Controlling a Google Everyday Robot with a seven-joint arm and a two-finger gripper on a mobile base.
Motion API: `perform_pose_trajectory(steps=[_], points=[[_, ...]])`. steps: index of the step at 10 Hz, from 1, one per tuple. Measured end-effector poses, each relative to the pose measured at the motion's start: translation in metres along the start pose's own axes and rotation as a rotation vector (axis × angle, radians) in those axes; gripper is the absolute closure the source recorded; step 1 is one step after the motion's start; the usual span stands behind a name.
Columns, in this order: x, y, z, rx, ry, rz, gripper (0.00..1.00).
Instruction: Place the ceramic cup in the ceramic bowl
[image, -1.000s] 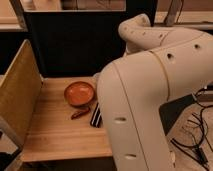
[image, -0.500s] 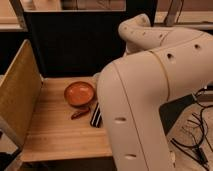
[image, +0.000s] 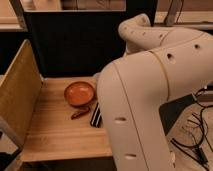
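Observation:
The ceramic bowl (image: 80, 93), round, glossy orange-brown with a darker rim, sits on the wooden table (image: 55, 132) near its far edge. It looks empty. No ceramic cup shows in this view. My large white arm (image: 150, 95) fills the right half of the frame and covers the table's right side. My gripper is not visible; it lies somewhere behind or beyond the arm.
A small dark reddish elongated item (image: 80, 113) and a black striped oblong (image: 96, 116) lie just in front of the bowl. A tall woven panel (image: 17, 95) stands along the table's left edge. A dark wall is behind. Cables (image: 192, 137) lie on the floor at right.

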Motion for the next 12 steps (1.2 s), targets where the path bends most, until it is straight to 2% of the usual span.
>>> perform_pose_trajectory(steps=[1, 5, 6, 9, 11, 12], points=[[-0.004, 0.012, -0.005, -0.006, -0.008, -0.042, 0.2], [-0.012, 0.078, -0.022, -0.069, -0.036, -0.198, 0.2], [-0.013, 0.096, -0.017, -0.077, -0.031, -0.24, 0.2], [-0.01, 0.126, 0.009, -0.093, 0.017, -0.302, 0.2], [-0.005, 0.145, 0.029, -0.093, 0.057, -0.35, 0.2], [0.0, 0.158, 0.041, -0.096, 0.091, -0.374, 0.2]])
